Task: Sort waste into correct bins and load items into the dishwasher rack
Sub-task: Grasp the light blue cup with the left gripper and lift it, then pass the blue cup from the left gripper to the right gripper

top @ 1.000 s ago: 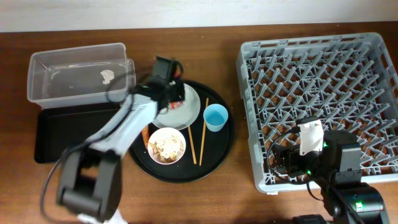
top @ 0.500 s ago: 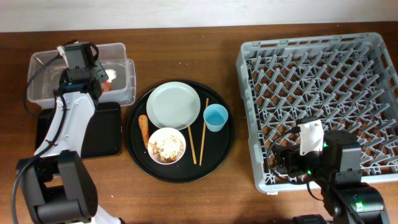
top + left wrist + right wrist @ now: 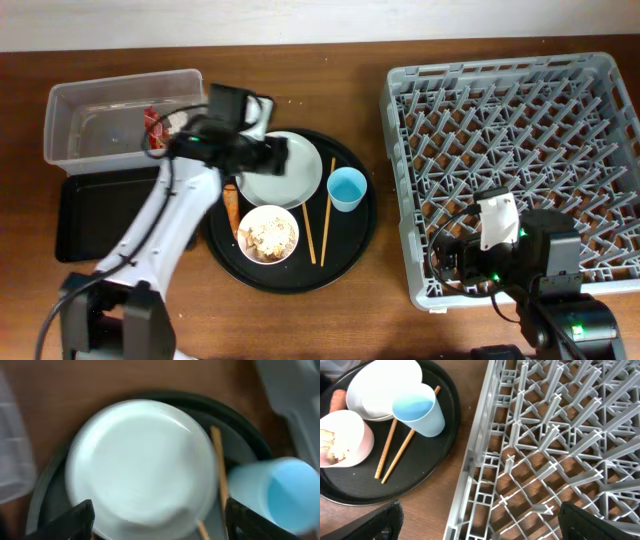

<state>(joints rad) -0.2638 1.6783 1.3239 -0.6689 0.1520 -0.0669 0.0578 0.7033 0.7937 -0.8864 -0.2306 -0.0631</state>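
Observation:
My left gripper [image 3: 160, 521] is open and hovers over the pale grey-green plate [image 3: 142, 457], with nothing between its fingers [image 3: 75, 520]. The plate [image 3: 295, 172] lies on the round black tray [image 3: 355, 235], beside the light-blue cup [image 3: 347, 188], the wooden chopsticks [image 3: 316, 228], the bowl [image 3: 268, 233] of rice scraps and the orange-brown sausage piece [image 3: 232, 205]. A red wrapper [image 3: 154, 127] lies in the clear tub [image 3: 100, 125]. My right gripper [image 3: 482, 522] is open and empty above the front left corner of the grey dishwasher rack [image 3: 555, 445].
The shallow black rectangular tray [image 3: 95, 210] sits in front of the clear tub. My left arm [image 3: 165, 225] crosses it diagonally from the front left. The rack [image 3: 520, 160] fills the right half of the table. Bare wood separates the round tray from the rack.
The left gripper carried the red wrapper from the plate to the clear tub, opened and let it go there. It then swung back over the plate. The right arm stayed put.

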